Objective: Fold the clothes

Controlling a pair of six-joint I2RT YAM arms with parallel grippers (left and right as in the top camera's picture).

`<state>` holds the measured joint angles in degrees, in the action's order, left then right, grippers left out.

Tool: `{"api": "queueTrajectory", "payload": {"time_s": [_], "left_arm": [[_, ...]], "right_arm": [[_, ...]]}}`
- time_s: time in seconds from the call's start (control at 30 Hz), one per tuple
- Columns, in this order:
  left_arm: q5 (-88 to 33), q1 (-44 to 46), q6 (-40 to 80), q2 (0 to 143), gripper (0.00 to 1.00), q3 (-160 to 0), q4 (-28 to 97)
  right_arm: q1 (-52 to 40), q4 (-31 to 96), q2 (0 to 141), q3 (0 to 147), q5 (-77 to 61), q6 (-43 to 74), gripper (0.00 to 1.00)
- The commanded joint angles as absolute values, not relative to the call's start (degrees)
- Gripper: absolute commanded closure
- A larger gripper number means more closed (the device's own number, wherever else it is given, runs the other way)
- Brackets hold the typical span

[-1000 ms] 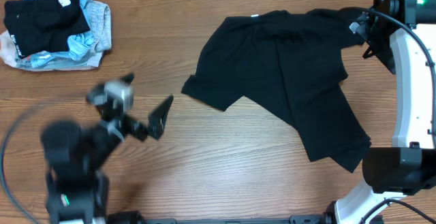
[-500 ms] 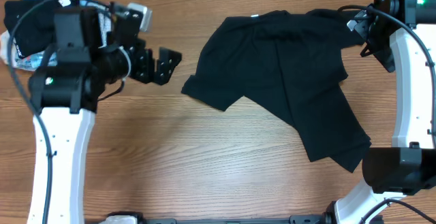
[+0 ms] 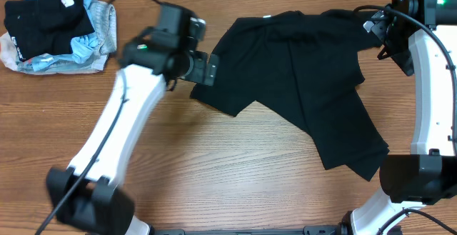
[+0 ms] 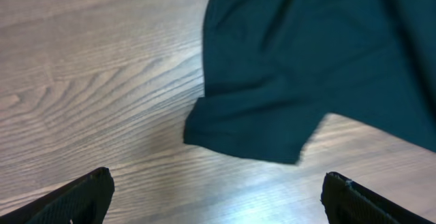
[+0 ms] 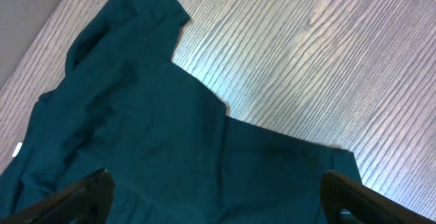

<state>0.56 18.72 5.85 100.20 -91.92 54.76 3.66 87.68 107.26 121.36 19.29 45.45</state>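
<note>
The clothes, a large black garment, lie spread flat on the wooden table right of centre, with a small white label at the far edge. My left gripper hovers open just left of the garment's left sleeve; both fingertips show at the bottom corners over bare wood, nothing between them. My right gripper hangs open over the garment's far right part. The dark fabric fills about half of the right wrist view, and its gripper holds nothing.
A pile of other garments sits at the far left corner: a folded black one on top of pale blue and grey ones. The table's far edge runs just behind the spread garment. The right arm's base stands by the garment's near right corner.
My left arm has swung from the front left of the table up and to the right, ending beside the garment's left sleeve. Its jaws stayed open. The right arm and garment have not moved.
</note>
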Motion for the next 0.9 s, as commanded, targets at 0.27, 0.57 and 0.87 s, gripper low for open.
{"api": "queueTrajectory", "payload": {"time_s": [0.27,0.57,0.87], "left_arm": [[1.37,16.01,8.19,114.26,0.00,-93.01,53.74],[-2.02,15.90,6.17,121.99,0.03,-93.01,52.84],[-2.83,15.92,6.17,127.15,0.15,-93.01,51.11]], "right_arm": [[3.62,87.46,106.24,121.23,19.38,46.09,0.00],[3.62,87.46,106.24,121.23,19.38,46.11,0.00],[3.62,87.46,106.24,121.23,19.38,46.09,0.00]]}}
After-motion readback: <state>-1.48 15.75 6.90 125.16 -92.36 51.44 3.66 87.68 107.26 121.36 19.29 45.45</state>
